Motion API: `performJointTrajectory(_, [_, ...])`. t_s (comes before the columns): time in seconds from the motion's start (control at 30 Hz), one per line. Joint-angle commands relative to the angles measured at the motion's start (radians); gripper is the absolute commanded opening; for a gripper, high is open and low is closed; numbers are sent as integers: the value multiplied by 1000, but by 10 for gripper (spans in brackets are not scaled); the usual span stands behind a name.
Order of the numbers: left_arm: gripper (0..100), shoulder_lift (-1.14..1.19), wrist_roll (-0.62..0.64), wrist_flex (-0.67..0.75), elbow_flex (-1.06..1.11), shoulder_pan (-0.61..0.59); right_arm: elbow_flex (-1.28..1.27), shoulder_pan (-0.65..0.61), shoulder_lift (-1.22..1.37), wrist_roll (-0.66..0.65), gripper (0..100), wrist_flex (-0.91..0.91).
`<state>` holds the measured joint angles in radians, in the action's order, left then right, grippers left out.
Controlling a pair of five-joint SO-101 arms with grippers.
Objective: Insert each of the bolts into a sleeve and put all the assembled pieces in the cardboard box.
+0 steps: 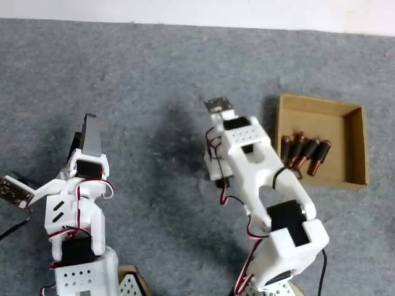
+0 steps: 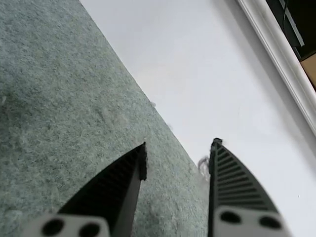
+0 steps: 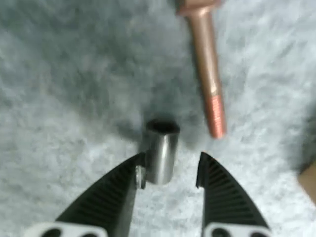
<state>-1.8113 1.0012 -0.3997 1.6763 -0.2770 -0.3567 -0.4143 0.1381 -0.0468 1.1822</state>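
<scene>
Got right gripper [image 3: 171, 160] part-open, straddling a short metal sleeve [image 3: 161, 150]. Looks to be lying flat, bore facing away, probably touching one finger, with a gap to the other. Not clamped. Seeing copper bolt [image 3: 205, 74] flat on grey carpet [image 3: 74, 74] just beyond sleeve, apart from it, threaded end toward gripper. Counting four assembled pieces [image 1: 304, 153] side by side in cardboard box [image 1: 355, 148], right beside the right arm. Left gripper [image 2: 177, 160] part-open, holding nothing, above carpet, well apart from box.
</scene>
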Motion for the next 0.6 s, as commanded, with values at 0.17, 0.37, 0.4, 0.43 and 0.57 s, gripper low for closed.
performJointTrajectory(0.17, [200, -13, 5, 18, 5, 13, -82, -68, -48, 12, 152, -122])
performJointTrajectory(0.37, [200, -13, 5, 18, 5, 13, -90, -65, -48, 12, 152, -131])
performJointTrajectory(0.4, [200, -13, 5, 18, 5, 13, -90, -65, -47, 12, 152, -133])
performJointTrajectory(0.43, [200, -13, 5, 18, 5, 13, -91, -65, -47, 12, 152, -140])
performJointTrajectory(0.57, [200, -13, 5, 18, 5, 13, -105, -64, -45, 12, 152, -185])
